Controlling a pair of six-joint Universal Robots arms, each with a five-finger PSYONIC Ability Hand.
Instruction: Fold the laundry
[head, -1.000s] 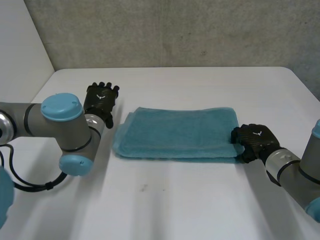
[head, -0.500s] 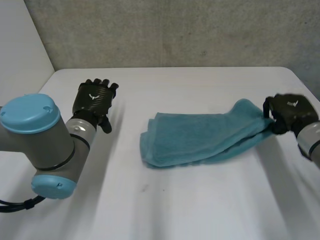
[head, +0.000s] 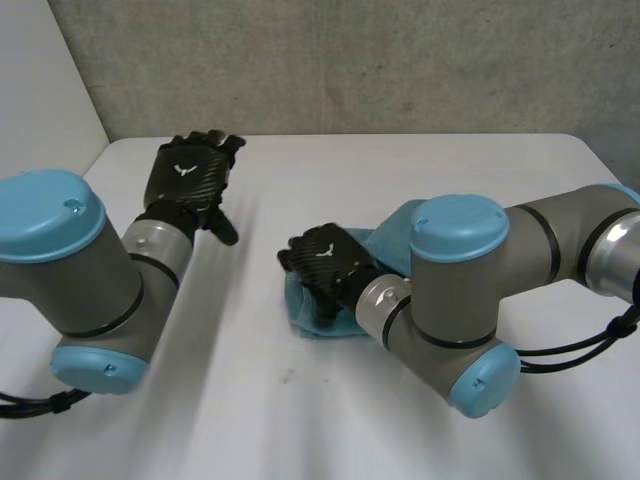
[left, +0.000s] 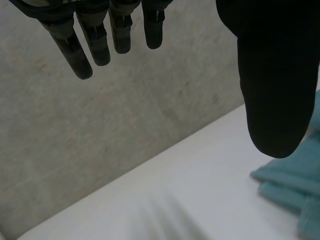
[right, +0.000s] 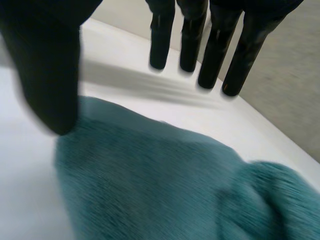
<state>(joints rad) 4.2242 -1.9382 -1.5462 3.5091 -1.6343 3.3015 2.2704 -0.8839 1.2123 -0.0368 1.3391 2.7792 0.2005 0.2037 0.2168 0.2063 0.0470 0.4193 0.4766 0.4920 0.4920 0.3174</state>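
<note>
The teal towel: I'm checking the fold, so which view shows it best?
The right wrist view: the towel spreads broadly under the right hand, its edge showing. In the head view, the right arm and hand cover most of it; the left wrist view catches just a corner beside the left hand.

- A smooth white tabletop spans the scene, with a small dark speck on its near part.
- A mottled grey wall rises behind its far edge.
- A plain white panel stands beside that wall.
</note>
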